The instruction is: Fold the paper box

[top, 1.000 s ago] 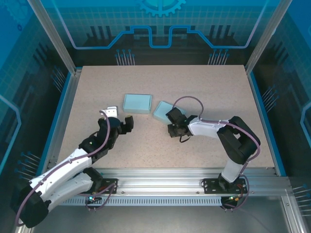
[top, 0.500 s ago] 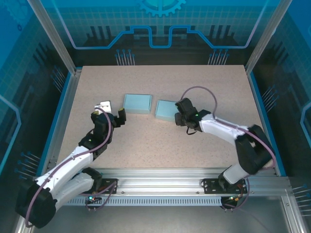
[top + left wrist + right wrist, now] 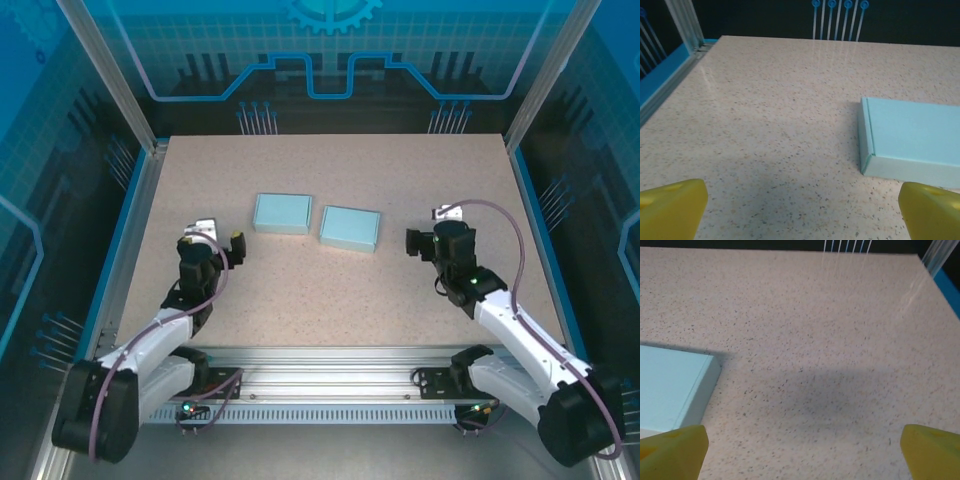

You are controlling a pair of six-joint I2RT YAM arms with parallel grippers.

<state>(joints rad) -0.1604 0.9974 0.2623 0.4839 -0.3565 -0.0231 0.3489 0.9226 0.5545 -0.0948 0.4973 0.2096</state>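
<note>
1. While the left pincer (image 3: 802,207) and right pincer (image 3: 802,447) stood open, holding nothing, the left paper box (image 3: 282,213) and right paper box (image 3: 350,228) lay just apart on the middle of the tabletop (image 3: 330,300).
2. Likely risk: a low approach could have shoved a light box away rather than gripping it.

From my left wrist, the pale blue box (image 3: 912,142) runs off the right edge of the picture, so its far end is cut away. My left end effector (image 3: 800,215) is cropped to the tops of its yellow fingertips (image 3: 670,210) at the bottom corners. From my right wrist, the other box (image 3: 670,390) is clipped by the left edge, and my right end effector (image 3: 800,455) is cropped the same way. From above, both boxes are too small to tell whether any flap stands loose.
</note>
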